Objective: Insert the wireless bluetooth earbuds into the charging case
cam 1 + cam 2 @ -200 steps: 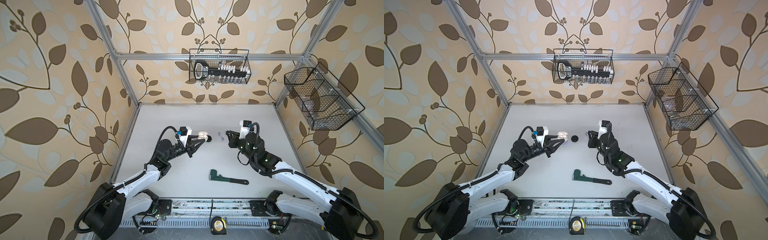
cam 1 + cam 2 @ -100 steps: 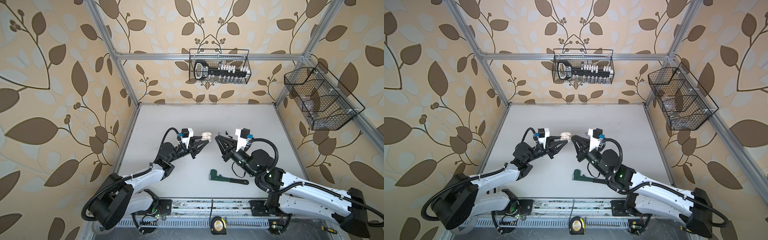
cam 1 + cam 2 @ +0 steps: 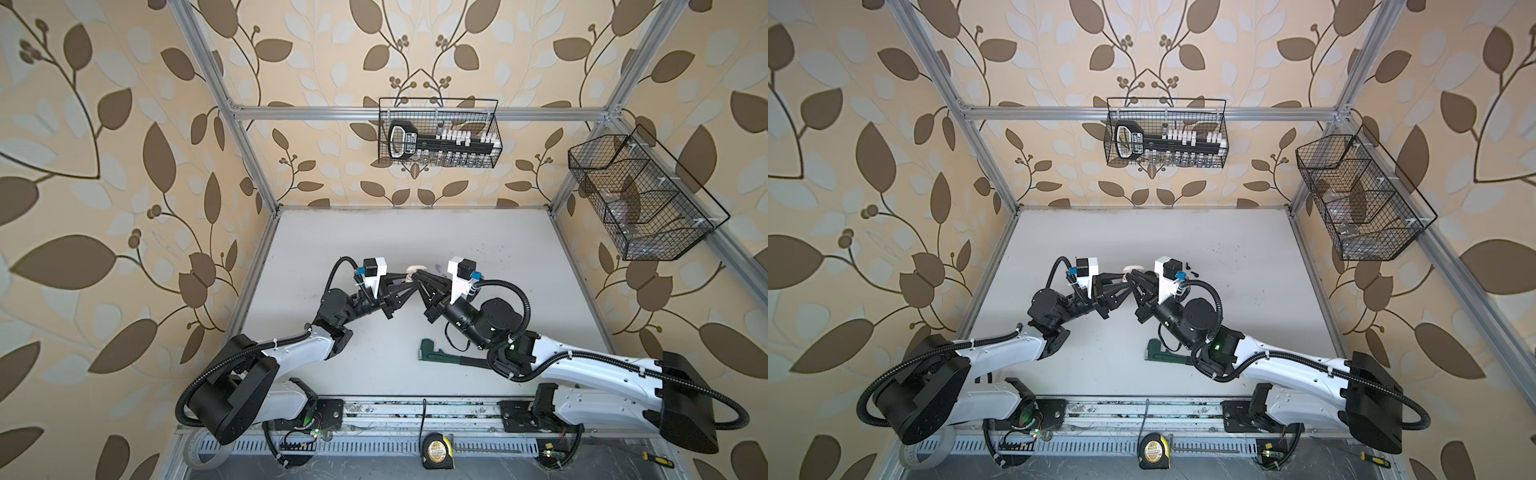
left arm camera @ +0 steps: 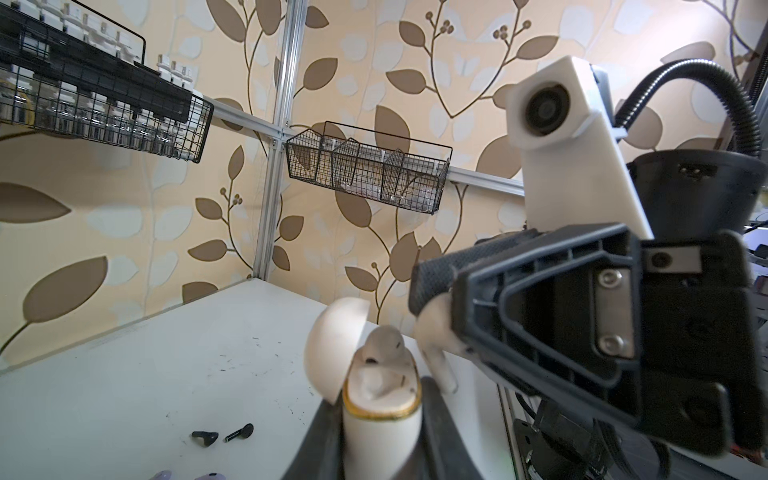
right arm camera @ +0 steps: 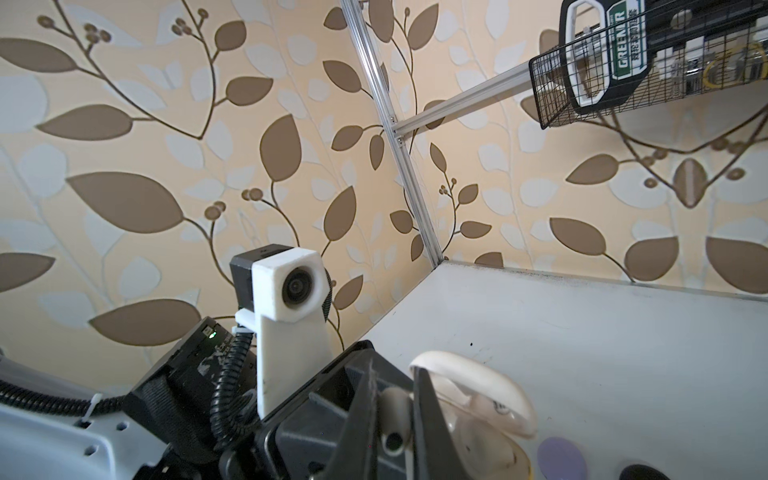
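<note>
Left jaws: you have them clamped on the white charging case point(image 4: 380, 419), lid up, one white earbud point(image 4: 384, 345) seated | Right jaws: pinched shut on the second white earbud point(image 4: 434, 338), stem down, just beside the case rim | Counter point(image 3: 498, 232): black earbuds point(image 4: 241, 432) loose, at the case's 3 o'clock in a top view.

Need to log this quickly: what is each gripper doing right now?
Left gripper: closed, holding the open case.
Right gripper: closed, holding a white earbud.
</note>
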Tool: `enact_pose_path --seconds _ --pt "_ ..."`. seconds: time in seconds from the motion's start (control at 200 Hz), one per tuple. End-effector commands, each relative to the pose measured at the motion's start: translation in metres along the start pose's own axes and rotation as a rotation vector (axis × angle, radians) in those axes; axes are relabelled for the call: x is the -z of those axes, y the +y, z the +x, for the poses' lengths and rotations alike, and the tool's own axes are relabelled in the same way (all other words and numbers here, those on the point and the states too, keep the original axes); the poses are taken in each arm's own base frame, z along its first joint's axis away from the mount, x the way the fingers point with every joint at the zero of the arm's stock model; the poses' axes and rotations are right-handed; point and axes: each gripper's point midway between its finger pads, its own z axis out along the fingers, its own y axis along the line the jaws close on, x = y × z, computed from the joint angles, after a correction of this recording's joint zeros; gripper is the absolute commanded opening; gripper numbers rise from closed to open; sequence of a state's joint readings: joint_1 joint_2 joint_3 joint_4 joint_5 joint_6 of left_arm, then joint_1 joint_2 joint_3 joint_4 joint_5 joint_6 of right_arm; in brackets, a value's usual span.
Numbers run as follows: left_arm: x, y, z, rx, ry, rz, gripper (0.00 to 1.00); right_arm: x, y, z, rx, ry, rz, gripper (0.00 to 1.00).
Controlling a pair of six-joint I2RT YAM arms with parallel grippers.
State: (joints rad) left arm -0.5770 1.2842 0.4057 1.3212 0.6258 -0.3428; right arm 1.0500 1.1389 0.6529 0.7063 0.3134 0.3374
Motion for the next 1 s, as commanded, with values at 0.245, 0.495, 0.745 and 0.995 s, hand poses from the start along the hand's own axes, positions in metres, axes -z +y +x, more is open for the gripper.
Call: enact_pose_path --seconds 0.245,0.495,0.745,0.995 --pt "0.000 -0.018 -0.021 -0.052 -0.073 0.068 0.00 -0.006 0.021 -0.035 0.027 -0.125 -0.076 0.09" --pt "0.001 -0.021 -0.023 -0.051 -0.077 0.074 0.00 -0.015 0.021 -0.025 0.065 -0.125 -0.074 0.08" --pt "0.002 -0.025 -0.027 -0.047 -0.088 0.082 0.00 -0.022 0.014 -0.020 0.099 -0.140 -0.052 0.07" --pt "0.005 -0.028 -0.031 -0.052 -0.099 0.080 0.00 -0.019 0.009 -0.018 0.098 -0.148 -0.042 0.06"
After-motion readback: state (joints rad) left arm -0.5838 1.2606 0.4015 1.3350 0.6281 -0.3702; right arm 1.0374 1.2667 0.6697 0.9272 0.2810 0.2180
